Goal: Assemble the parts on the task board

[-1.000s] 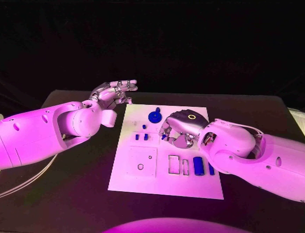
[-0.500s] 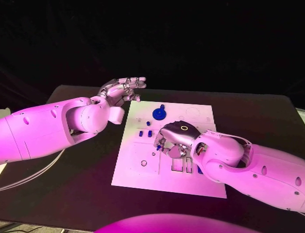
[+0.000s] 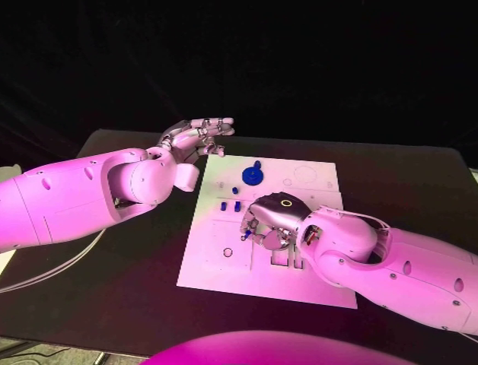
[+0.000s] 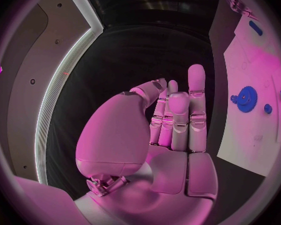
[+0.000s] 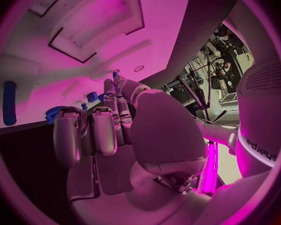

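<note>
White and flat, the rectangular task board (image 3: 223,266) lies in the middle of the black table (image 3: 415,182), its long side running away from the robot. Its face carries thin outlined recesses: a large square outline with a small ring in it near the left edge, and narrow rectangular slots partly hidden under the right hand. Faint circular outlines mark the far right corner.

Of the small blue parts, the head view lets four be counted with confidence. One is a round blue gear (image 3: 253,176) with a small knob just beyond it, standing near the board's far end; the left wrist view shows the same gear (image 4: 245,96) with toothed rim. Two short blue pegs (image 3: 231,206) sit side by side closer to the middle, and one tiny blue piece (image 3: 234,190) lies between them and the gear. More blue shows at the right hand's fingertips, too hidden to count.

The silver left hand (image 3: 192,140) hovers over the table just beyond the board's far left corner, its fingers (image 4: 178,110) held loosely together and partly curled, holding nothing. The silver right hand (image 3: 272,222) is down over the board's middle, palm toward it, its fingers (image 5: 93,130) curled downward; whether they grip a part cannot be told.
</note>
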